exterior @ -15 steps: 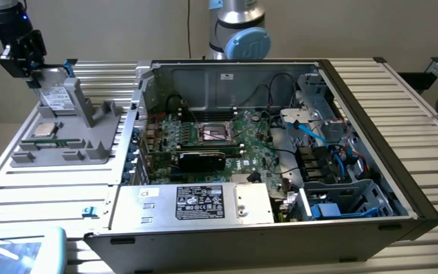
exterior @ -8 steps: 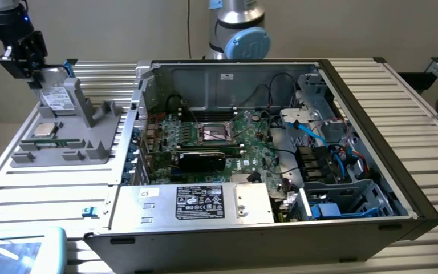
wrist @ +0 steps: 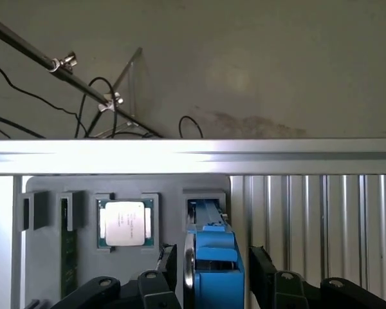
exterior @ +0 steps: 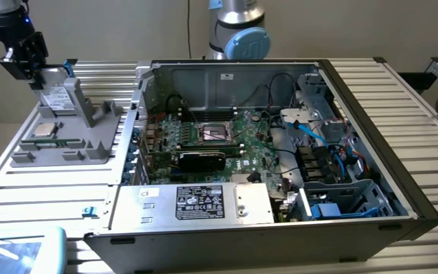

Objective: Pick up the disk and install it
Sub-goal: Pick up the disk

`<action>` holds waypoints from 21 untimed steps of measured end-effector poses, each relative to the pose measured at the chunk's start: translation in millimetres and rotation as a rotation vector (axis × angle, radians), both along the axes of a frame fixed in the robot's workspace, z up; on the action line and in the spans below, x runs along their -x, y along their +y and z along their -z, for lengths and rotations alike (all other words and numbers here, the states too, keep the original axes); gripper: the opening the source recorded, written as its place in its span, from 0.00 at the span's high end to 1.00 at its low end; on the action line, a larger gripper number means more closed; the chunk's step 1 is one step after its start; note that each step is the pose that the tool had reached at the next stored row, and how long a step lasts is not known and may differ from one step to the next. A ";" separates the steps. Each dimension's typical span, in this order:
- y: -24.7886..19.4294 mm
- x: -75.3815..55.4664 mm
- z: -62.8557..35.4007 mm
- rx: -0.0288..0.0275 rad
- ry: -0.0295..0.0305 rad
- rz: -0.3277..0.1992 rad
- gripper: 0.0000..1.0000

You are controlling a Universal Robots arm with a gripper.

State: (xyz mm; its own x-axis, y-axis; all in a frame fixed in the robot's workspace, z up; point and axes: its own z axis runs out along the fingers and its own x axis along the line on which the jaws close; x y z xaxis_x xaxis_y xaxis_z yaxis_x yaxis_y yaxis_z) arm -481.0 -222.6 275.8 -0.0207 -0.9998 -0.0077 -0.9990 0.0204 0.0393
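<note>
We see the open computer case (exterior: pixel 242 245) on the slatted table (exterior: pixel 417 103), and at the exterior view's left of it a grey holder (exterior: pixel 74 151). Our gripper (exterior: pixel 38 81) hangs over the holder, fingers spread astride the disk (exterior: pixel 57 98), a slim gap showing either side. The disk stands upright in its slot, blue frame uppermost. A small square chip (exterior: pixel 44 128) lies flat in a nearby pocket

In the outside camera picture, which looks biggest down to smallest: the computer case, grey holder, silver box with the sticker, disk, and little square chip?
1. computer case
2 and 3. grey holder and silver box: they look about alike, so I won't rank them
4. disk
5. chip, the smallest
</note>
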 end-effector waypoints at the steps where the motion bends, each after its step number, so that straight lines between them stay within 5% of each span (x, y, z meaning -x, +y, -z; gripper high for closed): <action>1: 0.0 0.0 0.4 -0.0001 -0.0002 0.000 0.43; 8: -0.1 0.0 0.8 -0.0009 0.0002 0.000 0.43; 13: -0.1 0.0 0.8 -0.0010 0.0002 0.000 0.62; 21: -1.1 0.0 0.9 -0.0010 0.0001 0.000 0.62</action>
State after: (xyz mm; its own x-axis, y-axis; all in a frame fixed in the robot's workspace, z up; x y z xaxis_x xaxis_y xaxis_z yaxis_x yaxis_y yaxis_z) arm -481.0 -223.7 274.9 -0.0204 -0.9998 -0.0087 -0.9990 0.0201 0.0394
